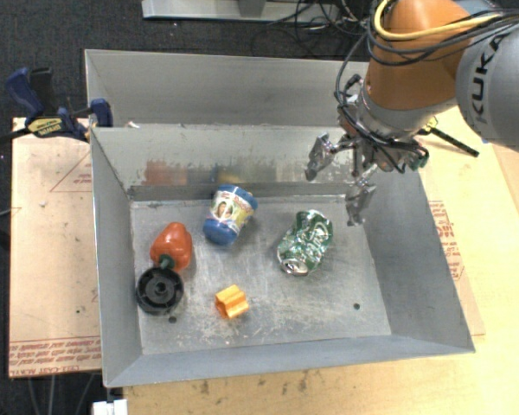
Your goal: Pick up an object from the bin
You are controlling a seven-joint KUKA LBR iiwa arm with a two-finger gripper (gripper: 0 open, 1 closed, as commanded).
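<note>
Crushed green can [304, 242]: lying on its side on the bin floor, right of centre, with its open end turned towards the front wall. It rests alone, clear of the other items.

Tool [337, 181]: positioned at the back right of the grey metal bin [415, 258], raised above the floor near the rear wall. Its two fingers [317, 157] are spread apart, with nothing between them. The nearer fingertip stands just behind and to the right of the can; no contact with the can is seen. The wrist above carries an orange cover [415, 41] with cables looped round it.

Other contents, all resting singly on the floor:
- Blue-and-white pot [228, 214] with a printed label, tilted on its side, left of the can and near the rear wall.
- Orange-red toy pepper [172, 245], left side of the floor.
- Black round cap [160, 290], just in front of the pepper and touching or nearly touching it; which cannot be told.
- Small yellow-orange block [231, 301], front centre, apart from the rest.
</note>
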